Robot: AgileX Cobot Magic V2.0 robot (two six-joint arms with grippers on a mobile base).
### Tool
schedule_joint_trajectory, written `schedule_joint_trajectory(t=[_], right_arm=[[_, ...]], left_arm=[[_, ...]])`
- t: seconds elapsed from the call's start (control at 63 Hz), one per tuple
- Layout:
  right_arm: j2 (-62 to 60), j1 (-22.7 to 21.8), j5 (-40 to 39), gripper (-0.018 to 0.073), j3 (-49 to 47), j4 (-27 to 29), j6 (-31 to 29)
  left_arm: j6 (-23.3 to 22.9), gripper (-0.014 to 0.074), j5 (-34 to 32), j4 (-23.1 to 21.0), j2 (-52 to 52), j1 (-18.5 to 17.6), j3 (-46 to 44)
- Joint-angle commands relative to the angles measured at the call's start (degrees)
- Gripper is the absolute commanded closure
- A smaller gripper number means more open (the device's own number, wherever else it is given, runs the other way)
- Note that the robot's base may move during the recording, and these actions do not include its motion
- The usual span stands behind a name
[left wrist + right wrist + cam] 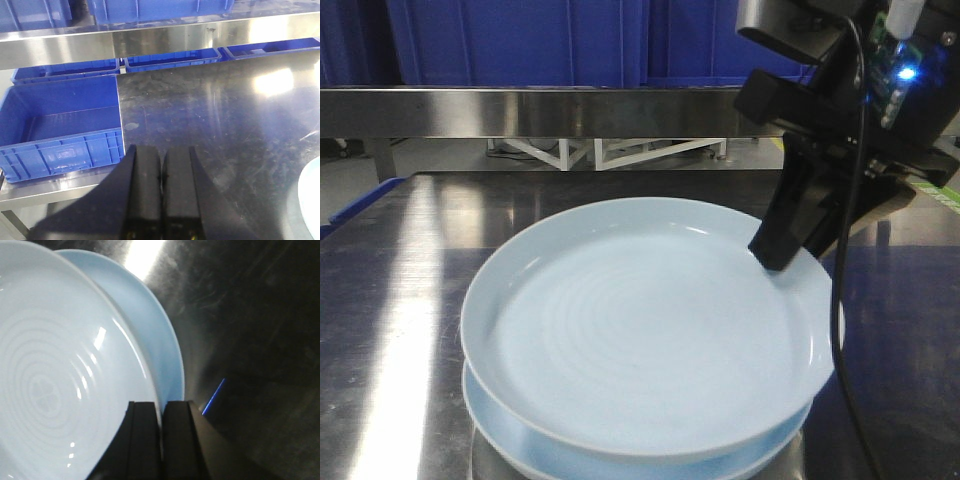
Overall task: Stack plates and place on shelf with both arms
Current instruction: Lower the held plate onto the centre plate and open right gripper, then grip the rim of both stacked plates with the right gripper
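Two pale blue-white plates lie one over the other on the steel tabletop [390, 300]. The upper plate [640, 340] sits tilted over the lower plate [580, 462], whose rim shows beneath it in front. My right gripper [775, 262] is shut on the upper plate's right rim. In the right wrist view the rim of the upper plate [60, 380] runs between the shut jaws of the gripper [161, 407], with the lower plate [162, 340] behind. My left gripper [161, 155] is shut and empty over the table's left part, with a plate edge [312, 200] at far right. The shelf [520, 110] runs across behind the table.
Big blue crates [520, 40] stand on the shelf. In the left wrist view an open blue crate [60, 125] sits at the table's left edge, and shallow blue trays [170, 59] lie under the shelf [175, 37]. A black cable [845, 330] hangs from the right arm.
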Motion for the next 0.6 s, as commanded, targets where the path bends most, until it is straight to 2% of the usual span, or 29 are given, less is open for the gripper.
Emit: schedule_joint_trajectory(t=[0.0, 0.079, 0.175, 0.365, 0.412, 0.46, 0.587], right_arm=[[-1.44, 0.01, -1.07, 0.0501, -1.51, 1.14, 0.08], [-1.28, 0.01, -1.02, 0.0496, -1.51, 1.14, 0.08], [-1.28, 0.01, -0.88, 0.0434, -1.51, 1.14, 0.08], [-1.69, 0.01, -0.69, 0.0139, -1.51, 1.14, 0.08], [-1.9, 0.01, -0.69, 0.0088, -1.56, 1.14, 0.08], [-2.34, 0.01, -0.69, 0.0057, -1.56, 1.14, 0.08], [-3.63, 0.01, -0.64, 0.0054, -1.56, 1.04, 0.08]], left_arm=[[-0.51, 0.0512, -4.9, -0.62, 0.22, -0.33, -1.62], [-0.51, 0.0512, -4.9, -0.62, 0.22, -0.33, -1.62], [-0.51, 0.0512, -4.9, -0.62, 0.22, -0.33, -1.62], [-0.51, 0.0512, -4.9, -0.62, 0.22, -0.33, -1.62], [-0.51, 0.0512, -4.9, -0.62, 0.22, -0.33, -1.62], [-0.51, 0.0512, -4.9, -0.62, 0.22, -0.33, -1.62], [-0.51, 0.0512, -4.9, -0.62, 0.22, -0.33, -1.62]])
